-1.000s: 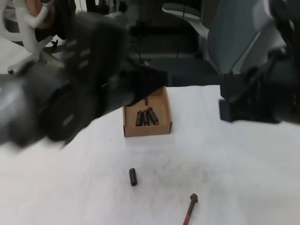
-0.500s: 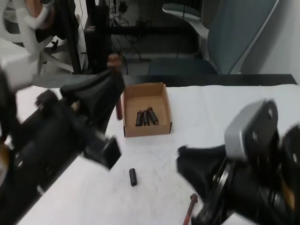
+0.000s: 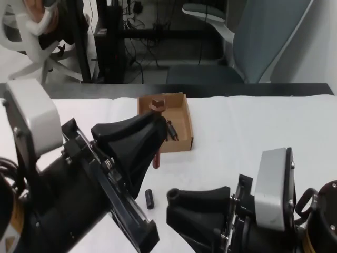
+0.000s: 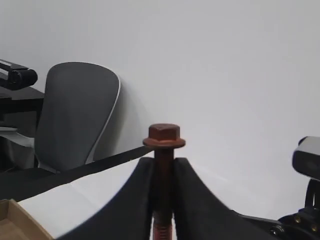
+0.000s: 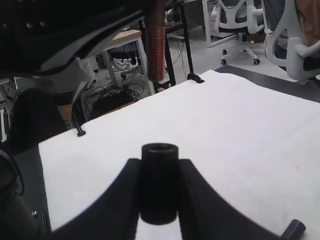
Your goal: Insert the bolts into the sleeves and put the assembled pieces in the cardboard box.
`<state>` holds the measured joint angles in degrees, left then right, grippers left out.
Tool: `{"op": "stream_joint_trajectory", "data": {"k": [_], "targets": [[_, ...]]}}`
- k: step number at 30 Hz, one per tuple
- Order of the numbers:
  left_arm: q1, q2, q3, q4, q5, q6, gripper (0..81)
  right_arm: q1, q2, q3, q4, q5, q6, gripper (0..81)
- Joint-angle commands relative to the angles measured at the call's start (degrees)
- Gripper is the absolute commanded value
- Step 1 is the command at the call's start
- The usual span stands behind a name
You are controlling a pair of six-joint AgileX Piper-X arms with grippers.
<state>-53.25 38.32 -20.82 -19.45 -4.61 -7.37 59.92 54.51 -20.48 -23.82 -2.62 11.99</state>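
My left gripper (image 3: 157,126) is shut on a rusty bolt (image 3: 156,105) held upright, head up, in front of the cardboard box (image 3: 181,143). In the left wrist view the bolt (image 4: 164,145) stands between the black fingers (image 4: 135,200). My right gripper (image 3: 176,199) is shut on a black sleeve (image 5: 159,185), held upright with its bore up, low at the front. From the right wrist view the bolt (image 5: 156,45) hangs above and beyond the sleeve. Assembled pieces (image 3: 171,129) lie in the box, partly hidden. A loose sleeve (image 3: 150,198) lies on the white cloth.
The bench is covered by a white cloth (image 3: 253,126). Office chairs (image 3: 253,37) and desk legs stand behind the bench. Both arm bodies crowd the front of the bench; the right half of the cloth behind the right arm is bare.
Both arms have swung in toward the front middle. The left gripper with the bolt now stands before the box. The right arm now covers the loose bolt that lay at the front.
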Motion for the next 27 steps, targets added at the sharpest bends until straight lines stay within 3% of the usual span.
{"op": "stream_joint_trajectory", "data": {"k": [1,11,27], "targets": [[-2.03,-0.19,0.06,-2.53,-6.10,0.25,1.7,0.08,1.28,-0.09,-5.13,-0.34,-0.51,0.4],[-5.33,5.17,3.48,-18.13,-9.42,0.06,1.7,0.08,3.81,-0.09,-8.67,0.50,-0.50,0.4],[-6.16,8.75,3.57,-23.25,-8.59,-3.18,1.7,0.08,3.81,-0.09,-9.52,10.56,-2.02,0.4]]}}
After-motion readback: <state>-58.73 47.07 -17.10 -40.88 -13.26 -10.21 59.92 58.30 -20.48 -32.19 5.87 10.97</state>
